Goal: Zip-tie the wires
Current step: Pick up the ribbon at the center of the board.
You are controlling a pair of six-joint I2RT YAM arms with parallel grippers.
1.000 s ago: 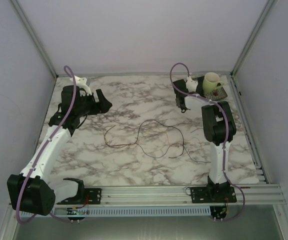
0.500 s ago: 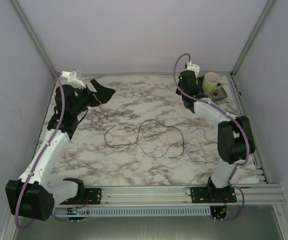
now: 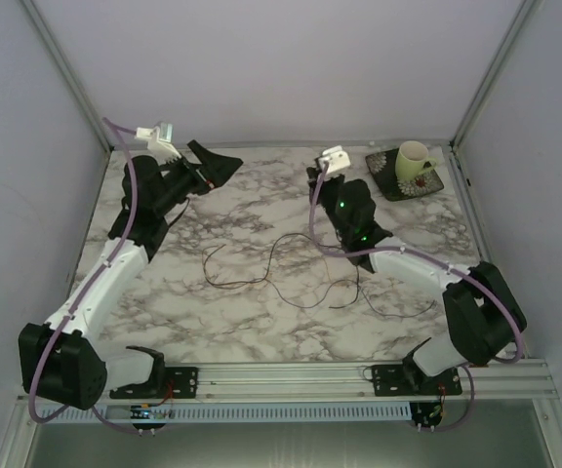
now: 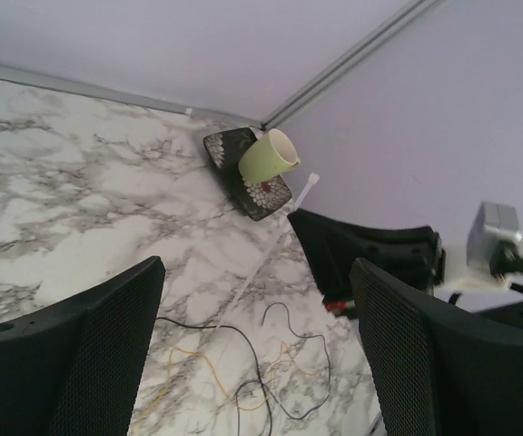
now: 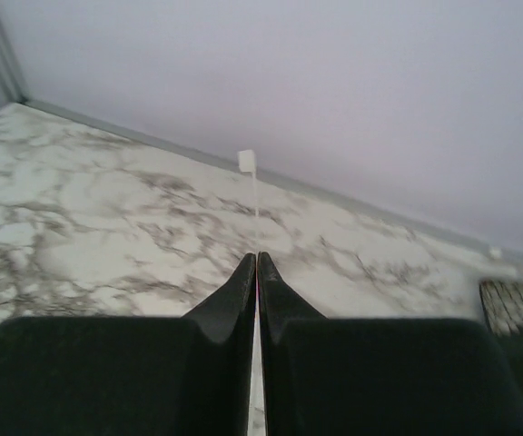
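Right fingers [image 5: 234, 295] are clenched on a thin white zip tie [image 5: 255, 195] above the far middle of the marble counter [image 3: 261, 336], while the left fingers [image 4: 80, 363] stand spread wide and empty over the far side, left of the middle. The wires [image 3: 271, 261] lie in loose dark loops at the counter's centre. A pale green mug [image 3: 414, 161] sits on a dark patterned dish [image 3: 388, 177] in the far right corner.

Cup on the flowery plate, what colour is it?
The cup is pale yellow-green. It shows clearest in the left wrist view.
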